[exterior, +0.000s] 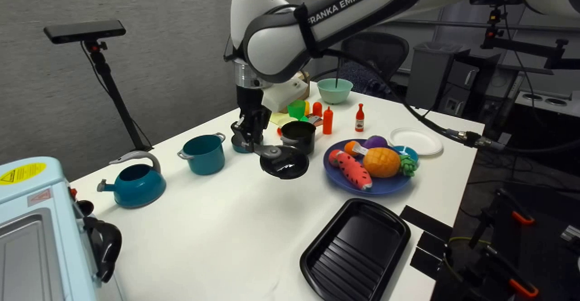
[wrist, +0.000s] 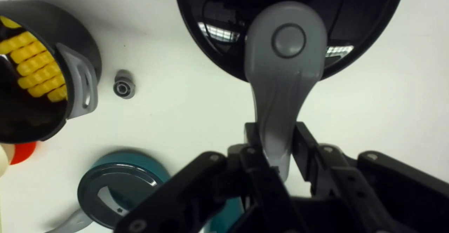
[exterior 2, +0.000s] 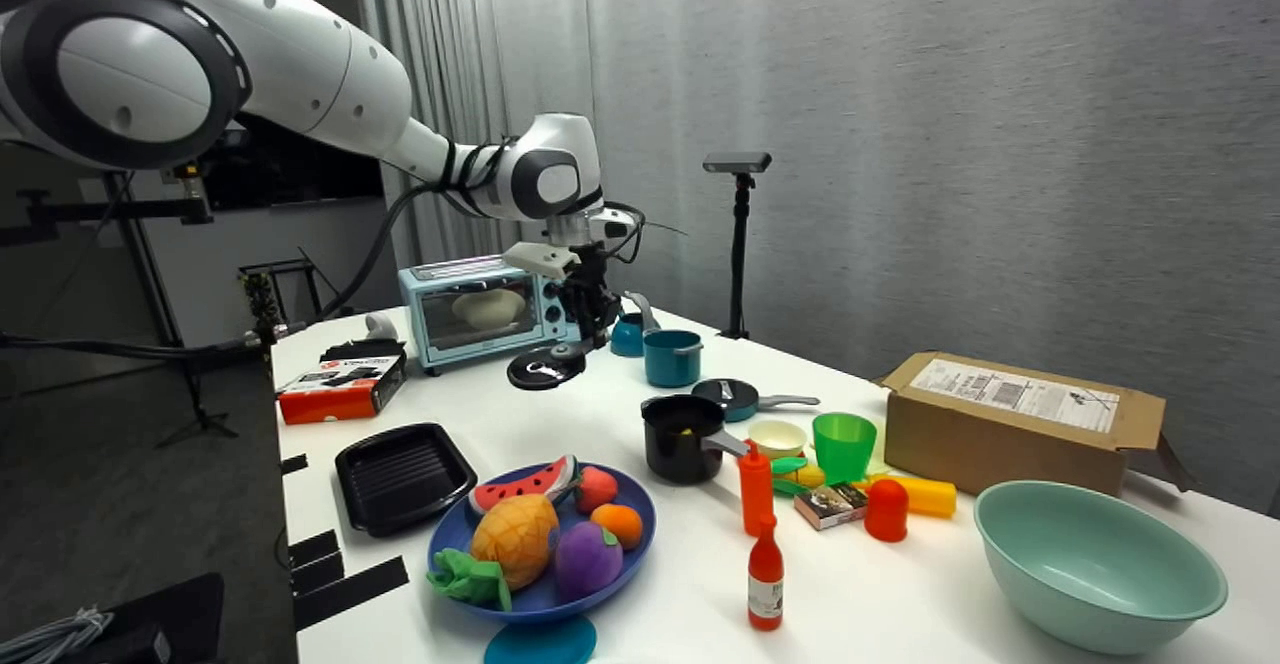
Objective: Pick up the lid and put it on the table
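The lid (exterior: 290, 167) is a round, glossy black disc with a grey handle (wrist: 280, 89) joined on by a round rivet. It also shows in an exterior view (exterior 2: 530, 371) and at the top of the wrist view (wrist: 217, 29), where its far part is cut off. My gripper (wrist: 275, 134) is shut on the grey handle, one finger on each side. It appears in both exterior views (exterior: 250, 146) (exterior 2: 598, 339). The lid appears to hang above the white table (exterior: 213, 242), with a soft shadow below. The small black pot (exterior 2: 680, 449), holding yellow corn, stands beside the lid.
A teal pot (exterior: 206, 156), teal kettle (exterior: 140, 187) and blue oven (exterior 2: 490, 314) stand around the gripper. A small teal pan (wrist: 122, 187) lies near it. A blue plate of toy fruit (exterior: 389, 187) and a black grill pan (exterior: 358, 246) lie towards one edge.
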### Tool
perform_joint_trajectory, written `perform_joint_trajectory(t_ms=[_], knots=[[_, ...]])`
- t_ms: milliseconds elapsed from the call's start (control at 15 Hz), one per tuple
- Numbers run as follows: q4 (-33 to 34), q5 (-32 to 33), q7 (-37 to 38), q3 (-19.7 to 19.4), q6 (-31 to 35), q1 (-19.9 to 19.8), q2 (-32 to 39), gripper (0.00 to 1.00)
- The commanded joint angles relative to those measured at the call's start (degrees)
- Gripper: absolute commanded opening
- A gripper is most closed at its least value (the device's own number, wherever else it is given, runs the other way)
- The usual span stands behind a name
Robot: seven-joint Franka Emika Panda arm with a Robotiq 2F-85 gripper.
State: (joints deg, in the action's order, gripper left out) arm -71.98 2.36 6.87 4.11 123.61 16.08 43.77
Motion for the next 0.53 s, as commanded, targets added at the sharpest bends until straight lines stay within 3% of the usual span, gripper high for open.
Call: perform_joint_trajectory(t_ms=[0, 467], knots=[[-4.60, 1.05, -4.39, 0.93, 7.00, -1.05, -0.30, 0.07], [-8.69, 0.03, -3.48, 1.19, 10.13, -1.16, 1.38, 0.07]])
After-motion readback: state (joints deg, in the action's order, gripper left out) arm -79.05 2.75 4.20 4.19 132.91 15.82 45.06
